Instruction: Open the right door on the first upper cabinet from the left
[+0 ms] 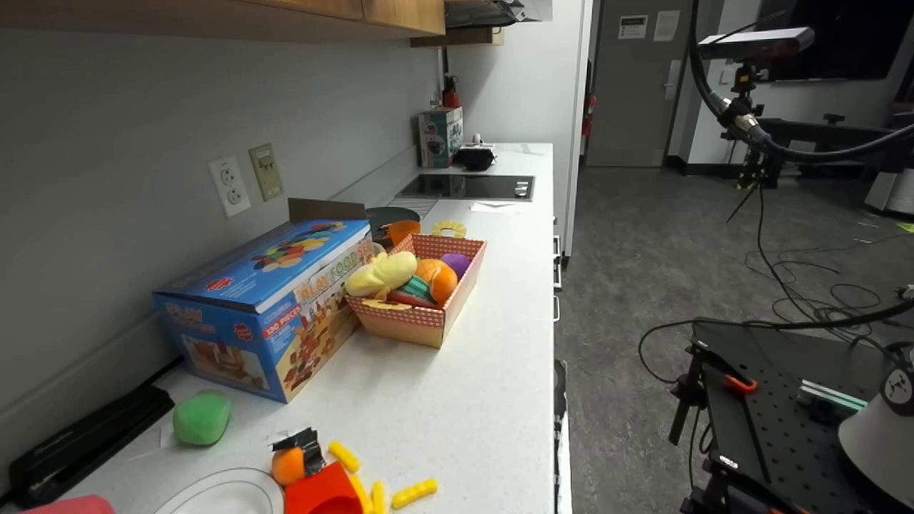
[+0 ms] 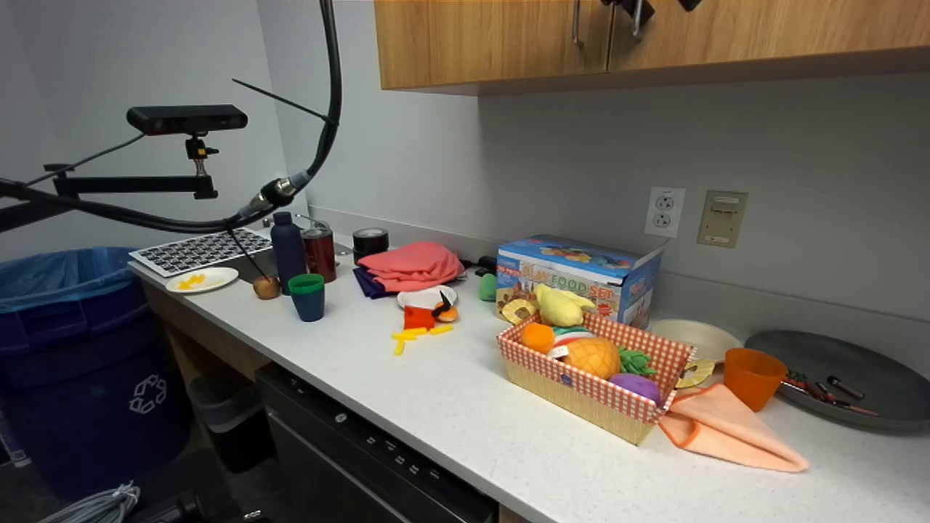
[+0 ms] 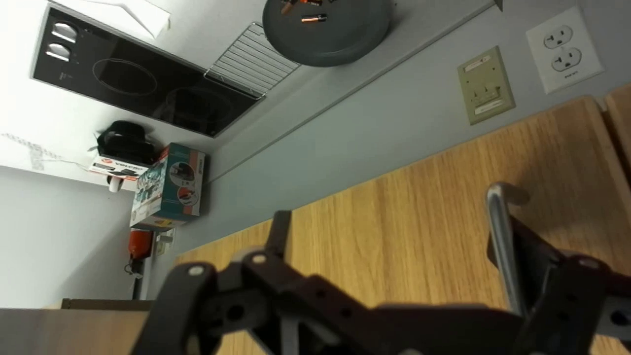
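You have the first upper cabinet (image 2: 726, 73) in the upper right of the frame in an exterior view; its right door (image 2: 785, 29) lies to the right of the thin seam there, its lower edge nearly in line with that of the left door (image 2: 490, 43), so it looks closed. In your wrist view the right door spreads light-brown wood across the lower middle and right, with a bent metal handle (image 3: 502, 241) standing off it at the right. Your gripper (image 3: 387, 239) comes in from the bottom of that view, fingers spread wide, nothing clasped between them. The finger at the right (image 3: 537, 254) reaches behind the handle, between the bar and the wood, though you cannot tell whether it touches either. The finger at the left (image 3: 280, 231) stands well apart from it, where wood and grey wall (image 3: 369, 133) meet in the picture. Your wrist view also shows a black cooktop (image 3: 148, 91) in the upper left and a white outlet (image 3: 566, 49) in the upper right. Below the cabinet, in an exterior view, your white desk (image 2: 436, 407) runs through the lower half of the frame; right of centre on it stand a checked basket (image 2: 570, 396) of toy food (image 2: 592, 357) and, behind it, a blue box (image 2: 581, 280). An orange cup (image 2: 752, 378) is near the basket, farther right.
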Motion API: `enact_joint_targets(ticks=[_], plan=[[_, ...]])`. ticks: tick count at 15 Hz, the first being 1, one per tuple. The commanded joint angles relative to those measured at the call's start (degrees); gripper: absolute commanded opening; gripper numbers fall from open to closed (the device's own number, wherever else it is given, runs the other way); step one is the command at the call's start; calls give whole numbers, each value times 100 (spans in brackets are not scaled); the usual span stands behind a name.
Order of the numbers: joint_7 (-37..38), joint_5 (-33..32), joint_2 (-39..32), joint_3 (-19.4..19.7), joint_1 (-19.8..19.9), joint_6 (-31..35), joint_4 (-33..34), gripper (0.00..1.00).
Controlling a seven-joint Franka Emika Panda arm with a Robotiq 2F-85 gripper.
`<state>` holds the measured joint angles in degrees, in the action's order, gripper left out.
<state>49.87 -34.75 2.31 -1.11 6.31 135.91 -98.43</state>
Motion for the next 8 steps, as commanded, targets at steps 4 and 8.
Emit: enact_joint_targets(ticks=[4, 8], plan=[[-177, -241, 192, 141, -111, -1562, 249, 100], [24, -382, 491, 217, -16, -1794, -108, 100]])
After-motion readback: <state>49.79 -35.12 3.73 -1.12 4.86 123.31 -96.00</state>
